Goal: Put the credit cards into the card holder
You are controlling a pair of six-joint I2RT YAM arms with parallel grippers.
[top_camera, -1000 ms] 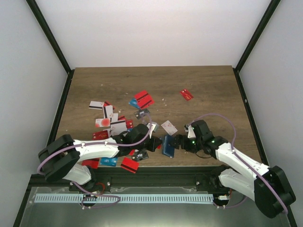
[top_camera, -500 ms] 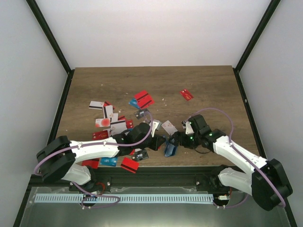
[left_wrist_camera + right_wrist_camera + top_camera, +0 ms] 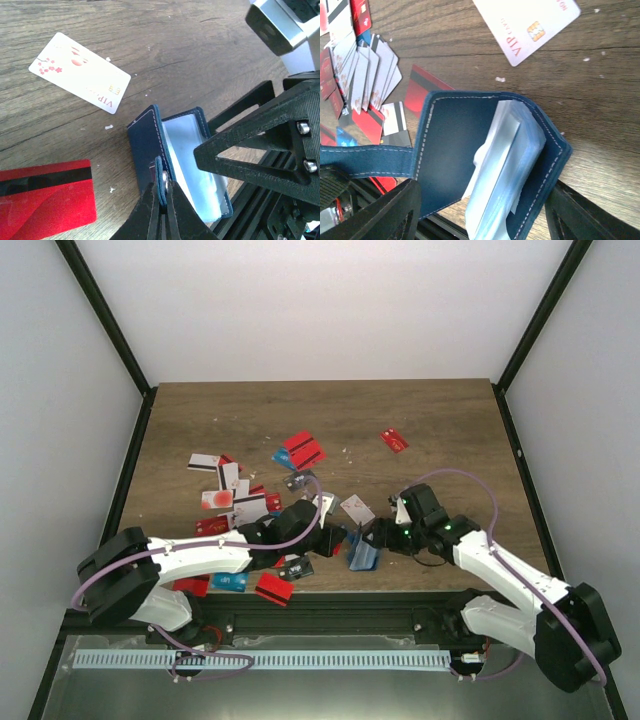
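The card holder is a navy wallet lying open near the table's front edge, with pale blue sleeves showing inside. My left gripper is shut on its small tab clasp, seen in the top view at the left gripper. My right gripper straddles the card holder, one finger close beside each edge; I cannot tell whether they touch it. A white VIP credit card lies just beyond. Several more credit cards lie scattered to the left.
Two red cards and a lone red card lie farther back. A red card with a black stripe sits beside my left fingers. A fan of cards lies left of the holder. The table's front rail is close in front of it.
My right gripper has stayed at the card holder and its jaws have narrowed around it. The holder has swung a little. My left gripper keeps its hold on the tab.
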